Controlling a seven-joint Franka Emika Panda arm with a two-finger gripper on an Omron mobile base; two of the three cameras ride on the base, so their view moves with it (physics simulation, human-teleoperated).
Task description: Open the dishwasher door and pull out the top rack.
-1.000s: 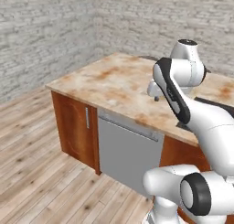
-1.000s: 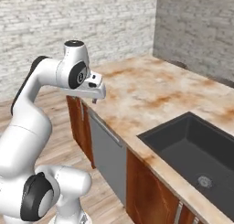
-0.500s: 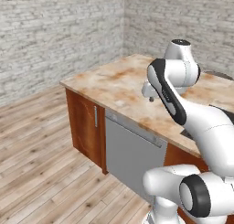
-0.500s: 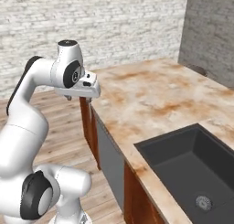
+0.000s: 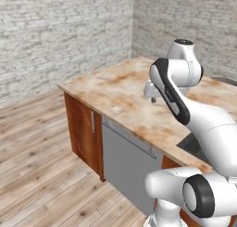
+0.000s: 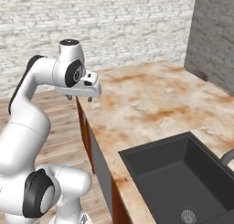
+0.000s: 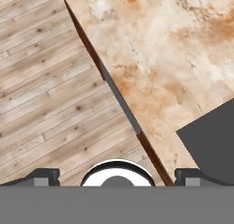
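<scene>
I have a wide stretch of wooden floor (image 5: 41, 161) open to the left of the counter, running back to the pale brick walls (image 5: 60, 31); nothing stands on it in my left base view. The marbled countertop (image 5: 120, 89) makes a long block with a straight front edge, and in the hand view that edge cuts diagonally from top left to bottom right, floor planks on one side and stone on the other. On the right base view a dark sink basin (image 6: 183, 173) is sunk into the counter close to me, with bare stone beyond it toward the grey back wall.

Under the counter lip, the dishwasher door (image 5: 125, 168) sits flush and upright, a flat grey panel with its long bar handle (image 5: 132, 139) running just beneath the stone edge. A reddish-brown cabinet door (image 5: 83, 133) with a short vertical handle sits right beside it on the far side. I can't see the top rack from here.

My gripper (image 6: 78, 97) hangs above the counter's front edge, well above the door and its handle, fingers pointing down. In the hand view the two finger tips (image 7: 43, 176) sit far apart at the bottom corners, so I read the pincer as spread wide with nothing between them.
</scene>
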